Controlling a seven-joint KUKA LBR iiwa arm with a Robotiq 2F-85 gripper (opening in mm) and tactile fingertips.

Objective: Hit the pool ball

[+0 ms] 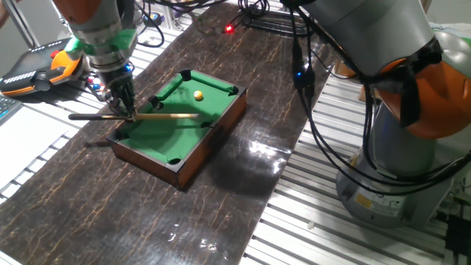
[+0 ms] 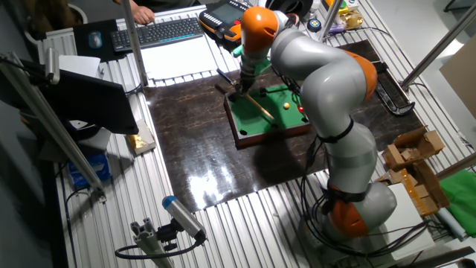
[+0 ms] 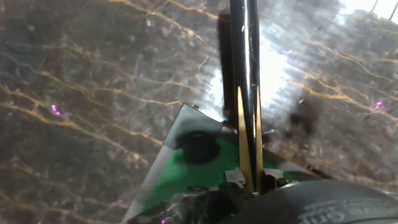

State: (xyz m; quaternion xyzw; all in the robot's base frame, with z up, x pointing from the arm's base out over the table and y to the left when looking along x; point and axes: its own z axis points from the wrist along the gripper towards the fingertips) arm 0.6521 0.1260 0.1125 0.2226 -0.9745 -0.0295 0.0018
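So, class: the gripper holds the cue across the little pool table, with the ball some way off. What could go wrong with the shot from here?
1. The cue tip sits beside the pool ball, not behind it, so a push may miss.
2. The gripper hangs close over the pool table's rail and could knock it.
3. The ball lies near a corner pocket.

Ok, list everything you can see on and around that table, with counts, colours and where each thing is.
Mini pool table: one, green felt, brown wooden frame, on the dark marbled mat.
Pool ball: one, yellow-orange, on the felt near the far end.
Cue stick: one, pale wood with dark butt, lying across the near rail, tip beside the ball.
Mat: one, dark brown with veins, over the slatted table.
Keyboard: one, black, far edge of the bench.
Handheld pendant: one, black and orange, beside the mat.
Gripper: one, dark, closed on the cue's middle.
Arm: one, grey with orange joints.
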